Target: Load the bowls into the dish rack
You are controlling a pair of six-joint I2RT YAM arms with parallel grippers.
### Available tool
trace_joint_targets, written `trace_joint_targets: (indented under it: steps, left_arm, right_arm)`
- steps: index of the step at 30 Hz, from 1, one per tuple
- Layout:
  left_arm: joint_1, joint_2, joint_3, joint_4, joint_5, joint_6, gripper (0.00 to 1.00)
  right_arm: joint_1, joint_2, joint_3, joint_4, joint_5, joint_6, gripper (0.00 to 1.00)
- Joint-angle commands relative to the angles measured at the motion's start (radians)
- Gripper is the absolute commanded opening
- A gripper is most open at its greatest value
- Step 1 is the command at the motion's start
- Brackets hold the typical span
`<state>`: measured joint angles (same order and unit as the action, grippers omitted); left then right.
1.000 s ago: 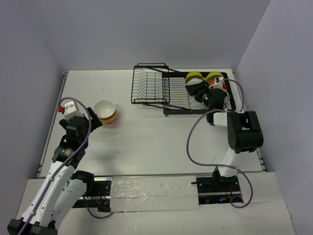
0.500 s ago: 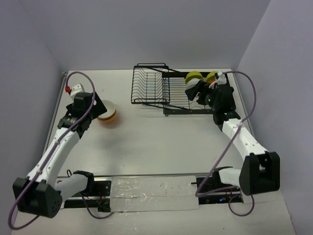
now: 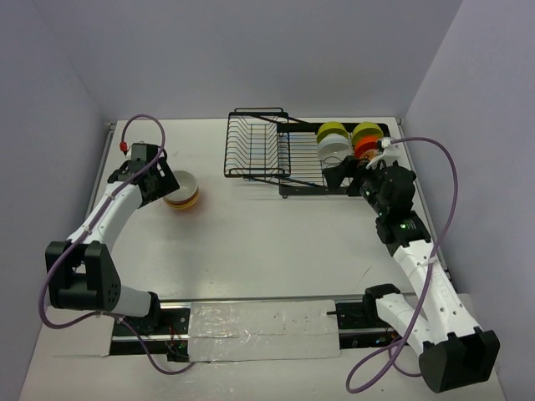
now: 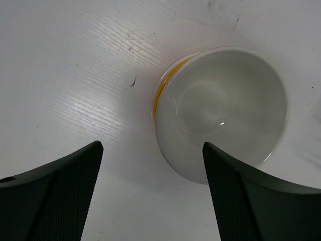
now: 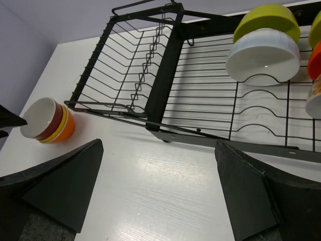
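Just ahead of the left end effector (image 4: pixel 151 144), a nested stack of small glossy bowls (image 4: pixel 220 108) sits on the white worktop (image 3: pixel 267 234). The top bowl is white inside, and red, yellow and orange outsides show beneath it. The jaws are spread wide and hold nothing. The stack lies off towards one finger rather than centred in the gap, and that finger's tip overlaps the near rim in the wrist view.

That offset is the main risk. If the end effector comes straight down from here, the finger could land on the rim and tip or shove the stack instead of straddling the wall. The surfaces are glossy and curved, so a shallow pinch on the top rim may slip. The bowls underneath may also cling, lift partway and drop back.

Beyond the right end effector (image 5: pixel 158 144), also wide open and empty, stands the black wire dish rack (image 5: pixel 164 75). A white bowl (image 5: pixel 263 52), a lime-green bowl (image 5: pixel 266 17) and an orange one (image 5: pixel 315 60) are already in its far prongs. A bowl carried across could clip the rack's taller ribbed section or knock those seated bowls loose.
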<state>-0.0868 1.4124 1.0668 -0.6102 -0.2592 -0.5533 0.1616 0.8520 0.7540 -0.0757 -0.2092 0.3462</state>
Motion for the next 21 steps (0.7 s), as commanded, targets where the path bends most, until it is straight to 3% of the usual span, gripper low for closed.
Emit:
trace_joint_targets:
  steps: [1, 10, 14, 18, 20, 21]
  left_arm:
    - [0.013, 0.045, 0.064, -0.003, 0.023, 0.038, 0.82]
    - [0.021, 0.135, 0.111, 0.010, 0.071, 0.058, 0.54]
    - [0.022, 0.154, 0.119, 0.018, 0.078, 0.070, 0.37]
    - [0.022, 0.161, 0.137, 0.009, 0.087, 0.078, 0.10]
    - [0.022, 0.149, 0.148, 0.003, 0.092, 0.081, 0.00]
    - [0.022, 0.145, 0.153, 0.000, 0.098, 0.081, 0.00]
  right_arm:
    - [0.012, -0.044, -0.025, -0.036, 0.036, -0.039, 1.00]
    - [0.015, -0.074, -0.030, -0.067, 0.031, -0.061, 1.00]
    - [0.016, -0.077, -0.024, -0.078, 0.022, -0.070, 1.00]
    - [0.016, -0.080, -0.022, -0.091, 0.028, -0.082, 1.00]
    - [0.016, -0.085, -0.025, -0.096, 0.031, -0.085, 1.00]
    - [0.016, -0.087, -0.024, -0.098, 0.030, -0.088, 1.00]
